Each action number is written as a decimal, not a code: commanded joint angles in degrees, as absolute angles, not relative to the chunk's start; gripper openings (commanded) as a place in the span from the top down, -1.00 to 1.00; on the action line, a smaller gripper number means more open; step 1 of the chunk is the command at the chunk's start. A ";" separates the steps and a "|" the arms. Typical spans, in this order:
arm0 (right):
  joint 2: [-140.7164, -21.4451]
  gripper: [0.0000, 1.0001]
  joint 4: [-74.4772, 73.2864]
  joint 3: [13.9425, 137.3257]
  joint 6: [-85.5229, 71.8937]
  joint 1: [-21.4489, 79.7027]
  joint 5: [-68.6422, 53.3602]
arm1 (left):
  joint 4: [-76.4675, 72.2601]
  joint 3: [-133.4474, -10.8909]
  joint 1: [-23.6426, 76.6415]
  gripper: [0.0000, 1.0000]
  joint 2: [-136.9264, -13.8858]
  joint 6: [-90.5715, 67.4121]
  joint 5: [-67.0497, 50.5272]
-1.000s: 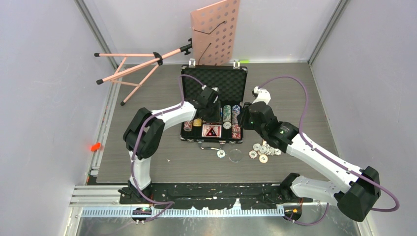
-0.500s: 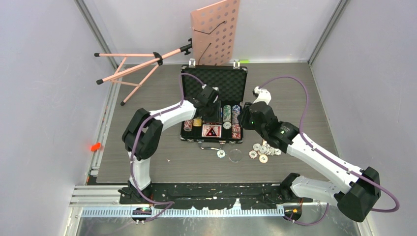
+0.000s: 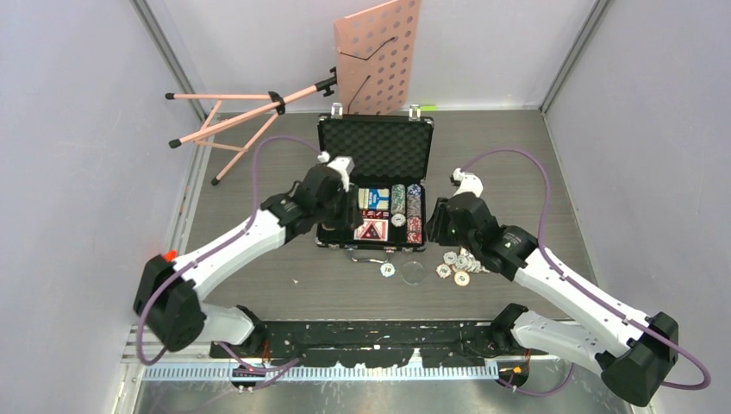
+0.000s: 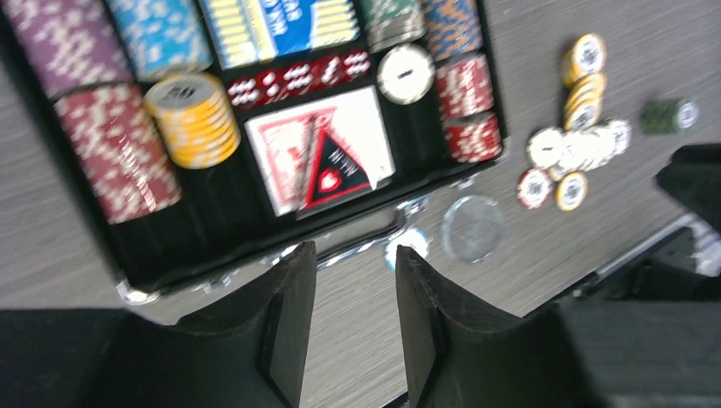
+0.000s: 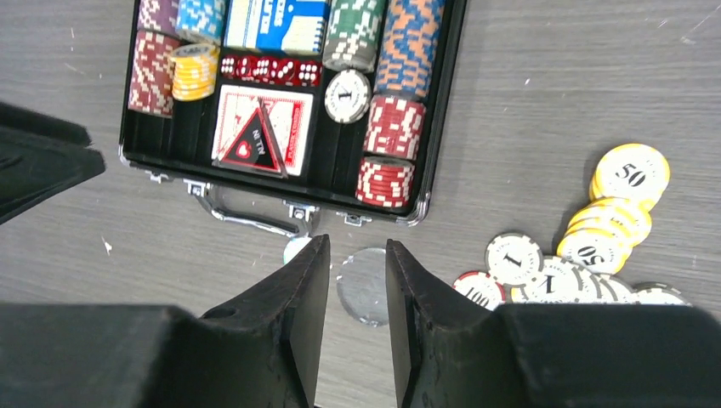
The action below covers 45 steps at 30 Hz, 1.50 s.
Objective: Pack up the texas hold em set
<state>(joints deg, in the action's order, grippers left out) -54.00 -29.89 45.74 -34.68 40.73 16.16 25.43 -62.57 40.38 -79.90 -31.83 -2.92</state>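
The black briefcase (image 3: pixel 329 157) lies open mid-table, foam lid up. Its tray holds rows of poker chips (image 5: pixel 406 51), a blue card deck (image 5: pixel 276 21), a red card deck (image 5: pixel 262 129) and red dice (image 5: pixel 270 70). Loose chips (image 3: pixel 461 263) lie on the table right of the case and show in the right wrist view (image 5: pixel 587 246). My left gripper (image 3: pixel 349 203) is open and empty above the case's left side; its wrist view (image 4: pixel 353 255) looks down past the silver handle (image 4: pixel 357 242). My right gripper (image 3: pixel 438 222) is open and empty just right of the case, over bare table (image 5: pixel 357 251).
A clear disc (image 3: pixel 413 272) and a single chip (image 3: pixel 388 270) lie in front of the case handle. A pink music stand (image 3: pixel 379 52) leans at the back wall, its tripod legs (image 3: pixel 233 116) lying at back left. Walls close in both sides.
My left arm has swung its elbow out to the near left and drawn the gripper back toward the case's left edge. My right gripper has pulled back slightly toward the near side.
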 commanded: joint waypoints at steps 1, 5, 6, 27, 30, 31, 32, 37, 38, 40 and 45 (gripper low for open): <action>-55.30 0.32 -30.62 45.97 -35.62 40.60 11.22 | 25.22 -53.61 40.52 0.16 -70.34 -27.87 3.17; -62.02 0.93 -31.04 49.55 -34.49 41.86 8.55 | 23.98 -45.27 40.52 0.16 -60.99 -27.24 7.91; -63.00 0.96 -31.25 50.22 -34.21 43.04 11.70 | 23.48 -43.11 40.48 0.16 -58.79 -27.16 9.03; -82.18 0.99 -25.12 55.62 -36.99 50.42 23.67 | 13.68 -22.18 40.34 -0.07 -38.73 -25.01 14.86; -84.86 0.99 -26.03 58.23 -37.25 50.44 25.04 | 12.00 -20.76 40.34 -0.05 -38.05 -23.93 14.43; -86.30 0.99 -25.91 58.51 -37.26 50.45 25.27 | 11.36 -20.22 40.39 -0.05 -37.48 -23.66 14.22; -87.01 0.99 -25.79 59.14 -37.26 50.45 25.70 | 10.80 -19.63 40.39 -0.05 -36.78 -23.36 14.08; -91.98 0.99 -25.57 60.30 -38.43 50.45 28.76 | 9.29 -16.93 40.36 -0.04 -32.25 -23.74 14.16; -92.35 0.99 -25.40 60.30 -38.57 50.45 29.67 | 9.13 -16.50 40.34 -0.04 -31.41 -23.92 14.11; -93.63 0.99 -24.95 60.36 -38.63 50.45 30.94 | 8.95 -15.76 40.41 -0.04 -29.90 -24.11 13.98; -97.55 0.99 -23.96 61.12 -38.68 50.36 32.93 | 8.70 -14.77 40.39 -0.04 -27.93 -24.70 14.15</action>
